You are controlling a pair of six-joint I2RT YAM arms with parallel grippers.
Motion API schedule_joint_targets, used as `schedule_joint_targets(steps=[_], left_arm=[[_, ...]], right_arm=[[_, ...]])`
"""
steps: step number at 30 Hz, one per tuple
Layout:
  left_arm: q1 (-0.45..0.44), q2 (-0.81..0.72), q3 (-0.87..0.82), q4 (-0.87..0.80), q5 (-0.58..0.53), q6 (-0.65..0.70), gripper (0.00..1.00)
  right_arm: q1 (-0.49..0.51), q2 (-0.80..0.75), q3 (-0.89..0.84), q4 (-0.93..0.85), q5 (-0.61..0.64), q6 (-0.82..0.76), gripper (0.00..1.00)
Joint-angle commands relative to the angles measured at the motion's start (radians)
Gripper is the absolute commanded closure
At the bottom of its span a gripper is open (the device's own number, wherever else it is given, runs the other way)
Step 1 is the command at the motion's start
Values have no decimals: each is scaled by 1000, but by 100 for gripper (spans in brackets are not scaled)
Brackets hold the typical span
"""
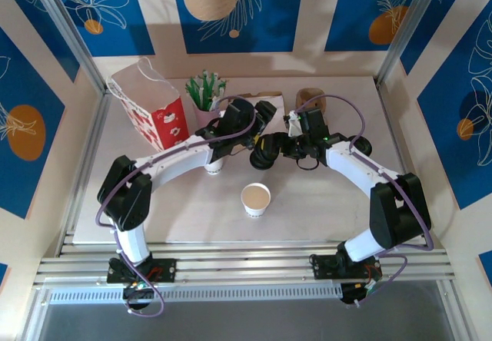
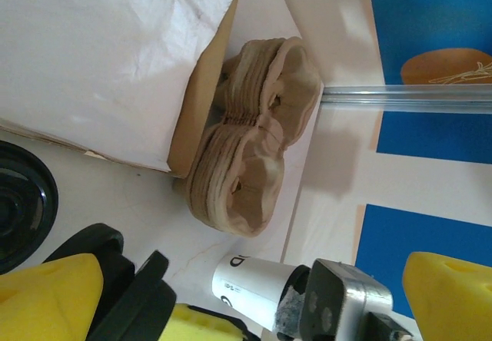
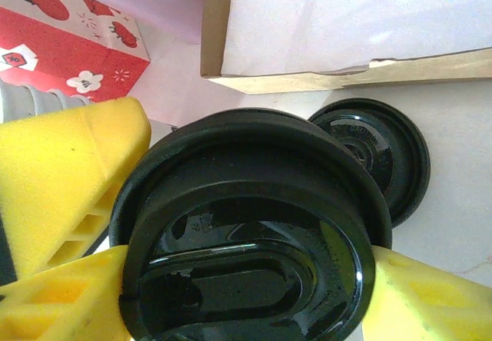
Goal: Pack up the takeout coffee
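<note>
One black lid (image 3: 246, 203) clamped in right gripper (image 3: 246, 268), left gripper (image 2: 254, 306) spread wide, carriers (image 2: 257, 149) ahead

In the overhead view, the left arm (image 1: 173, 158) is covering most of a white cup (image 1: 214, 169) beneath it. At the left wrist, the picture's left edge is cutting off a dark round lid (image 2: 19, 203). The bottom edge is cropping the yellow fingers (image 2: 46, 299). A dark gripper part is hiding one end of a white printed cylinder (image 2: 250, 283), and too little of it is showing to name it. At the right wrist, the held lid (image 3: 246, 233) is masking part of a second lid (image 3: 388, 157) and running off the bottom. A yellow finger (image 3: 69, 180) is hiding most of a ribbed grey stack (image 3: 27, 103), and the corner is clipping the red-and-white bag (image 3: 69, 49).
</note>
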Motion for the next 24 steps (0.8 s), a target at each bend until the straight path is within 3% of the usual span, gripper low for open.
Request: schedule_joint_targets(steps=[1,7,12,19,24], left_arm=[[-9,8,-32,35,-8,-21,0],[1,10,-38,33,-17,-4,0],[37,-12,51,-62,-21,97,0],[81,-147,320,-422,-151,498,0],[97,-312,303,-574,-249,714,0]], right_arm=[[6,-19,-13,14,-3,2,35],[6,-15,-14,7,2,-7,35],[8,-23,-13,-14,22,-21,35],[41,-113,41,-198,107,-72,35],[128,-151,129,-423,195,-130,34]])
